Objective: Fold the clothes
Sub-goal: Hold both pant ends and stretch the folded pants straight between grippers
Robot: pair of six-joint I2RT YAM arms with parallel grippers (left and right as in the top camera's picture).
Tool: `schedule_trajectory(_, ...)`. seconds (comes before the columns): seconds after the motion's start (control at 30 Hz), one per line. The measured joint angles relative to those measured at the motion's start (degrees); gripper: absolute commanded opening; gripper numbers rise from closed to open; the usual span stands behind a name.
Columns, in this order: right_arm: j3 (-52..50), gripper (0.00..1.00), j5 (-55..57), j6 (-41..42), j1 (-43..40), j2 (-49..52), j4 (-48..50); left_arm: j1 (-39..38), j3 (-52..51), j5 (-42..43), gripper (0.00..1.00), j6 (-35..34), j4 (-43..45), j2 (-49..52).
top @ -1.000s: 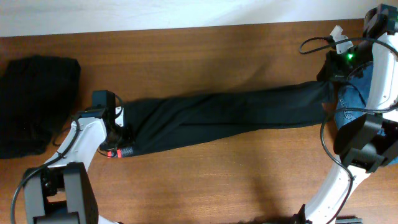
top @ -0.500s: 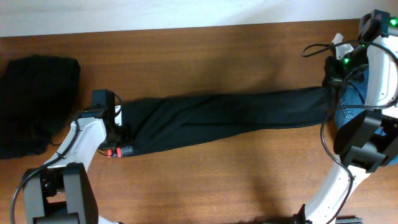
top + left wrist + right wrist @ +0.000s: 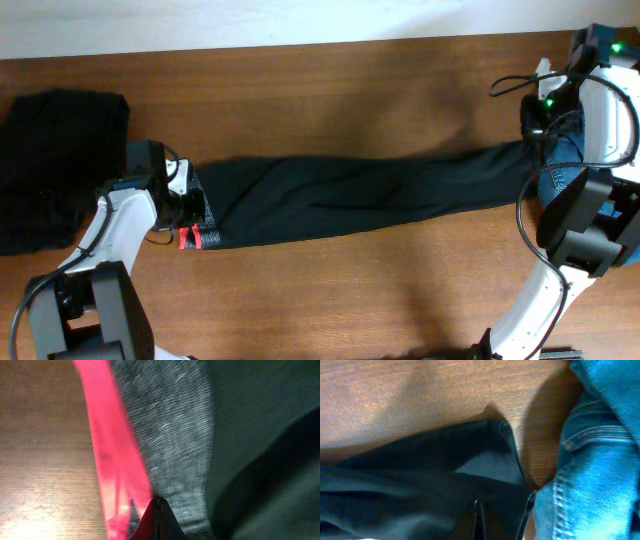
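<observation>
Black trousers [image 3: 350, 195] slightly slacker than a second ago; waistband [image 3: 170, 435] slightly further right

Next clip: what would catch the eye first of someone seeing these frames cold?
A pair of long black trousers lies pulled out straight across the wooden table. The left gripper is shut on the waistband end, by the bright red stripe, and the right gripper is shut on the leg end. A blue denim garment sits at the right edge and a dark heap of cloth at the far left.
</observation>
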Motion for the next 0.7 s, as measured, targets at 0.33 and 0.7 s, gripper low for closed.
schedule_trajectory(0.33, -2.71, 0.04, -2.21, -0.17, 0.0, 0.0, 1.66, -5.33, 6.03, 3.17, 0.0, -0.52, -5.97, -0.35)
schedule_trajectory(0.7, -2.71, 0.04, -2.82, -0.44, 0.61, 0.0, 1.62, -9.81, 4.39, 2.91, 0.0, -2.95, -6.97, -0.35)
